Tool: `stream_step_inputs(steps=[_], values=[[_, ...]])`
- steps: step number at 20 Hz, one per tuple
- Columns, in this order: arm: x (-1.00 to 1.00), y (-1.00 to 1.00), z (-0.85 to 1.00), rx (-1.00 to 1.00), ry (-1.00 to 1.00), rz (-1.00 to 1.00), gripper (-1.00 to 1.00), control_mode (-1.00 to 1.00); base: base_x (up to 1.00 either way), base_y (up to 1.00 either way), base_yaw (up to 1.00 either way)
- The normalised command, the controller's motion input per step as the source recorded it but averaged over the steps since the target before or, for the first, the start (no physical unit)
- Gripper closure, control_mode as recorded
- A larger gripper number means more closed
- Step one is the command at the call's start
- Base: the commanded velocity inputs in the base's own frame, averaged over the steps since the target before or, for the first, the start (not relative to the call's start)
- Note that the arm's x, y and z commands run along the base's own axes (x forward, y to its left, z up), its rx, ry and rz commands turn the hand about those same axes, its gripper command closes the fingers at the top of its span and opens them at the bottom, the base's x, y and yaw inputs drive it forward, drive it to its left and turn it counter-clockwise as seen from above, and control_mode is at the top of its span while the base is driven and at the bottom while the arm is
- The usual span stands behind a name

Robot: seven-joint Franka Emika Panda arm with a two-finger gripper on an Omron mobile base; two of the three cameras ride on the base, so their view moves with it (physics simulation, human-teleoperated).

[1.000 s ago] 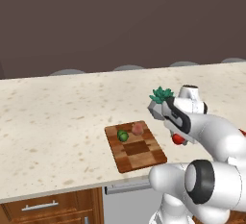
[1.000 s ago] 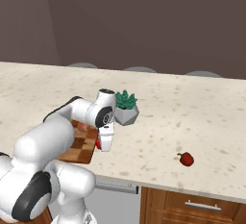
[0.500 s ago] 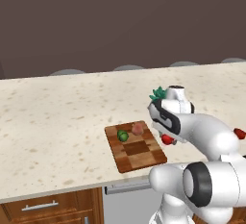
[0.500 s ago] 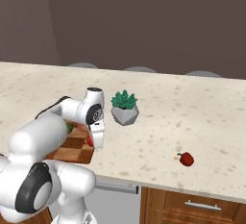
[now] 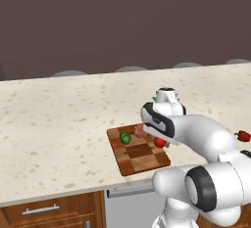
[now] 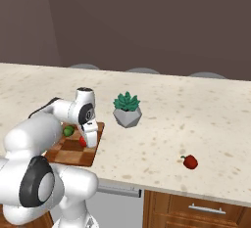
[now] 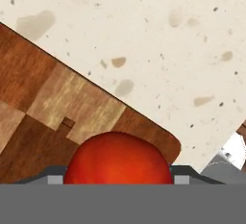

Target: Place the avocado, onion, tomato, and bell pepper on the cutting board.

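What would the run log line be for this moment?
hand: shut on tomato, over cutting board | avocado, onion: on board | bell pepper: on counter, not yet moved

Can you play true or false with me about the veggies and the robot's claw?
1. The avocado lies on the cutting board. True.
2. The bell pepper is on the board. False: it sits on the counter, far from the board.
3. The claw holds the tomato over the board. True.
4. The plant stands on the board. False: it stands on the counter beside it.
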Motion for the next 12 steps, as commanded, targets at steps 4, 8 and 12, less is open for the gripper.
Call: stream_step_inputs(steps=[4,8,12], values=[[0.29,0.5,-0.13,0.0,0.0,0.06,1.0,-1.0,0.0,0.0,0.0],[0.43,0.46,-0.17,0.0,0.0,0.03,1.0,-1.0,0.0,0.0,0.0],[0.46,0.23,-0.11,0.0,0.0,0.01,1.0,-1.0,0.0,0.0,0.0]])
